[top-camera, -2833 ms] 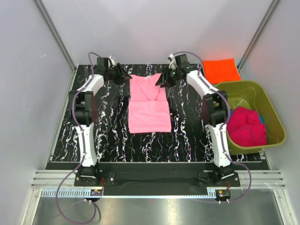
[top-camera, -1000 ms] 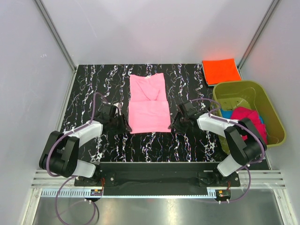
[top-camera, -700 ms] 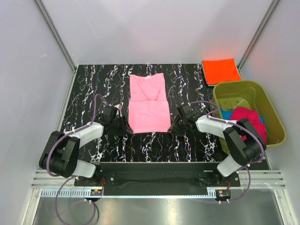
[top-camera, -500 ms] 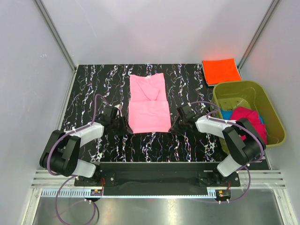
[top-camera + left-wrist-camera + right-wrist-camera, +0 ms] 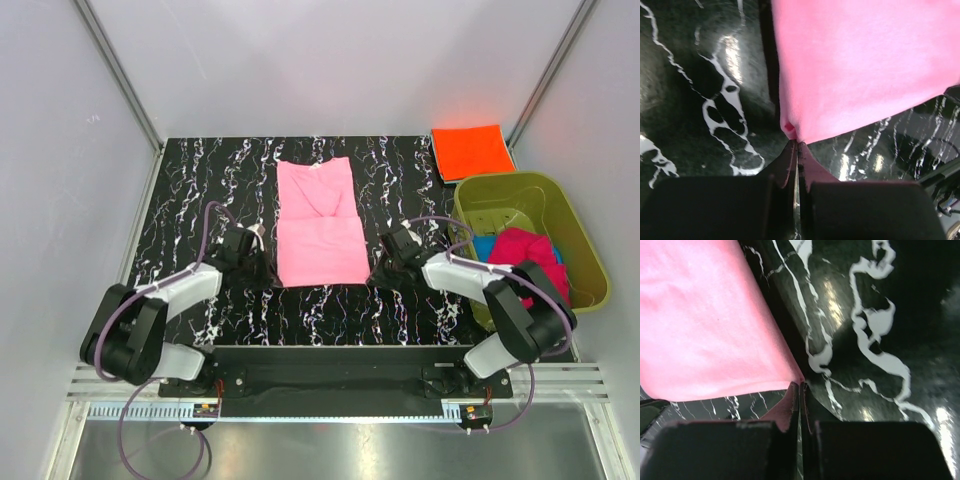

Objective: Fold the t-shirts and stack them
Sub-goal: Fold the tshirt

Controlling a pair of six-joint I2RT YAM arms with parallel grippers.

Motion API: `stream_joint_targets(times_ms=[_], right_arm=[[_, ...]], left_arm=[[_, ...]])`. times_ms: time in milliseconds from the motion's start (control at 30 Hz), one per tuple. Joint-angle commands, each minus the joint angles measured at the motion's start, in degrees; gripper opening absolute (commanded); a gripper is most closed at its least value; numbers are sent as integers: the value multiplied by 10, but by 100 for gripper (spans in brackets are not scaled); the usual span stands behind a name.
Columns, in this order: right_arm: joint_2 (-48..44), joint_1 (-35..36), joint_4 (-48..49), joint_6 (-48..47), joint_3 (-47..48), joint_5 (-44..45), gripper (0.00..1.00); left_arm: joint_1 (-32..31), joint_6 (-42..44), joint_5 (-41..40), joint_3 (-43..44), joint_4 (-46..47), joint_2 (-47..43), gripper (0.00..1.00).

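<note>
A light pink t-shirt (image 5: 320, 225), folded to a narrow strip with its lower half doubled over, lies mid-table. My left gripper (image 5: 268, 275) sits low at its near left corner and my right gripper (image 5: 376, 274) at its near right corner. In the left wrist view the jaws (image 5: 797, 145) are pressed together with the pink corner (image 5: 860, 65) pinched at their tips. The right wrist view shows the same: gripper (image 5: 801, 386) shut on the pink fabric (image 5: 700, 330). A folded orange t-shirt (image 5: 472, 150) lies at the back right. Magenta (image 5: 525, 262) and blue (image 5: 482, 245) t-shirts are bunched in the tub.
An olive-green plastic tub (image 5: 520, 180) stands at the table's right edge, close beside my right arm. The table top (image 5: 200, 190) is black with white veins. Grey walls enclose the back and both sides.
Both arms swung back from the far end of the shirt to its near corners. In the last second both grippers closed on those corners, and the near edge shifted slightly.
</note>
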Motion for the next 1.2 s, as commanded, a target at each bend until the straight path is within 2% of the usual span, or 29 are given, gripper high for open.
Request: stream_joint_targets(times_ms=[0, 267, 367, 533, 633, 733, 967, 1167], right_arm=[[-64, 6, -47, -25, -21, 37, 0], [-188, 25, -124, -33, -58, 28, 0], [-285, 33, -175, -36, -62, 34, 0], [-384, 35, -239, -44, -45, 27, 0], [-412, 36, -266, -51, -11, 32, 0], [-402, 36, -269, -79, 29, 50, 0], [-270, 30, -264, -168, 149, 116, 0], [-151, -32, -229, -248, 251, 60, 0]], left_arm=[[-14, 8, -19, -2, -20, -49, 0], [-66, -15, -39, -12, -93, -171, 0], [-84, -40, -35, -23, -114, -230, 0], [-116, -64, -43, 16, -166, -298, 0], [-119, -66, -33, 50, -170, -294, 0], [-118, -51, -41, 88, -177, -261, 0], [-91, -19, -42, 213, -185, -135, 0], [-27, 8, -10, 319, -182, -25, 0]])
